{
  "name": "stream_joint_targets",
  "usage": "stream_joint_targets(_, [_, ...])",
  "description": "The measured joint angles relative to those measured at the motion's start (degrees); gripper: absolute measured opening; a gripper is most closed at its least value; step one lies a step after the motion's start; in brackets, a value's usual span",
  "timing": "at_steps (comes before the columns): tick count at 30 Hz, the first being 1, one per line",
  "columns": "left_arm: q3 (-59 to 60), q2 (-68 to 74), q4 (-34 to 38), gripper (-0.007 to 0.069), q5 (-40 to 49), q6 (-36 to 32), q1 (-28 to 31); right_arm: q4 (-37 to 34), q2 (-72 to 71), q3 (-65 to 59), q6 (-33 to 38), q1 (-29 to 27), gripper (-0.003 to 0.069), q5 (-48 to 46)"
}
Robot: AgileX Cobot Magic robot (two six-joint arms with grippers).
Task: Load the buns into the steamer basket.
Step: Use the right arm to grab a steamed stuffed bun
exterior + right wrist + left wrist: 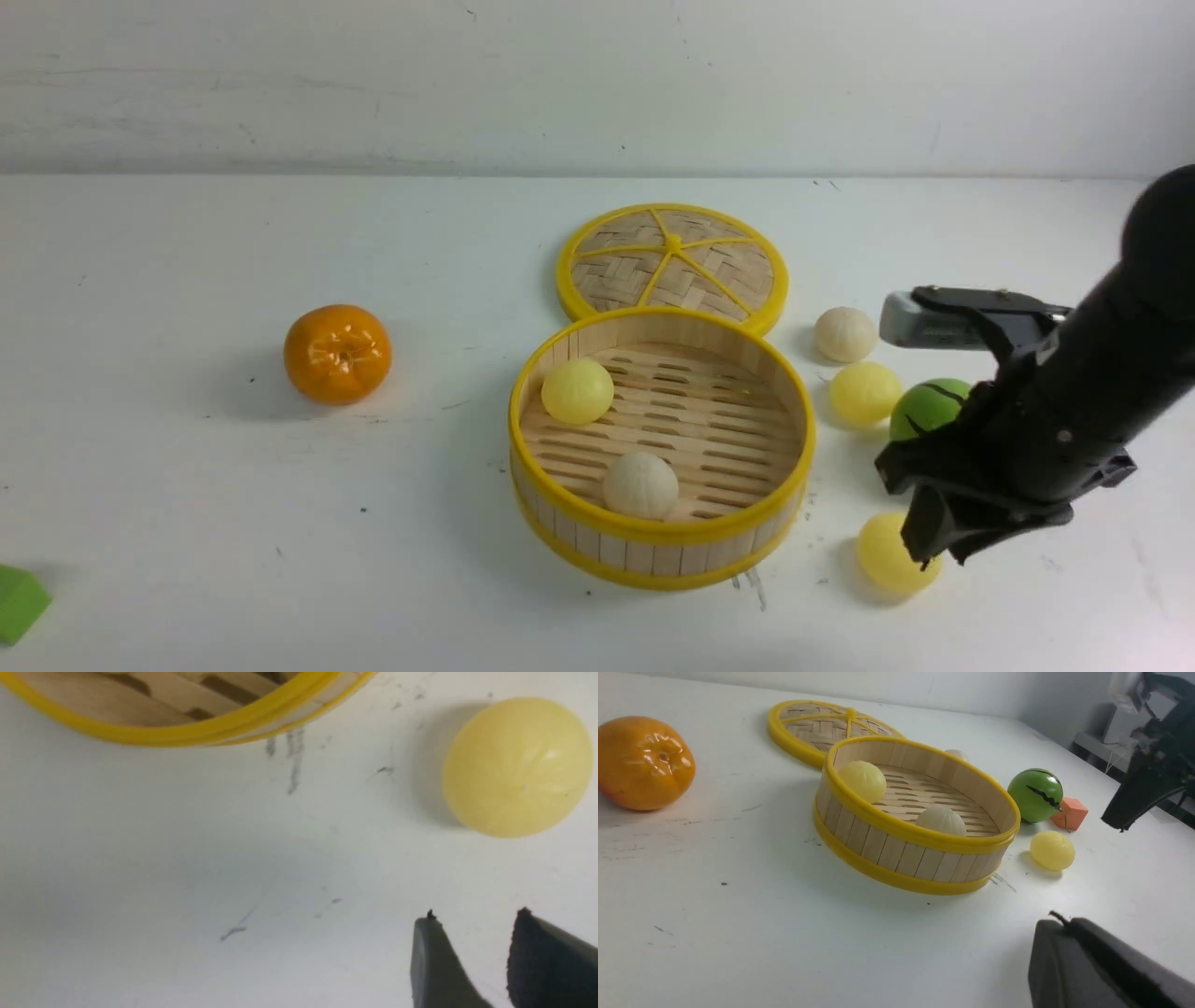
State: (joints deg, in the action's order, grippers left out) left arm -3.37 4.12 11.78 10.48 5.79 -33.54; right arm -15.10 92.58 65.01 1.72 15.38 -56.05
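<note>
The steamer basket stands mid-table and holds a pale yellow bun and an off-white pleated bun. To its right on the table lie an off-white bun, a yellow bun and a nearer yellow bun. My right gripper is open and empty, just above and beside the nearer yellow bun, which also shows in the right wrist view ahead of the gripper. My left gripper is shut and empty, well above the table in front of the basket.
The woven lid lies behind the basket. A green watermelon ball sits by the right arm, with an orange cube beside it. A tangerine lies left of the basket. A green block is at the front left edge.
</note>
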Motion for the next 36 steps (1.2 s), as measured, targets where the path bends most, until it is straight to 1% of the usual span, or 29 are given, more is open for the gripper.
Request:
stream_joint_targets(3, [0.0,0.0,0.0,-0.0006,0.0,0.0,0.0,5.04,2.43,0.68,-4.36,0.92,0.0239,1.71])
stream_joint_targets(6, [0.0,0.0,0.0,-0.0006,0.0,0.0,0.0,6.52,3.09,0.74,-5.83,1.03,0.0239,3.62])
stream_joint_targets(12, [0.0,0.0,0.0,0.0,0.05,0.0,0.0,6.45,4.19,0.85,-6.67,1.15,0.0239,7.32])
stream_joint_targets(20, [0.0,0.0,0.0,0.0008,0.11,0.0,0.0,6.51,8.05,0.85,-6.89,1.15,0.0239,9.73])
stream_joint_targets(30, [0.0,-0.05,0.0,0.0015,0.11,0.0,0.0,8.34,10.34,0.85,-7.19,1.15,0.0237,11.24])
stream_joint_targets(32, [0.0,-0.05,0.0,0.0015,0.11,0.0,0.0,8.39,10.38,0.91,-7.31,1.15,0.021,11.69])
stream_joint_targets(36, [0.0,-0.05,0.0,0.0017,0.17,0.0,0.0,8.42,10.38,0.91,-7.31,1.15,0.0101,11.78])
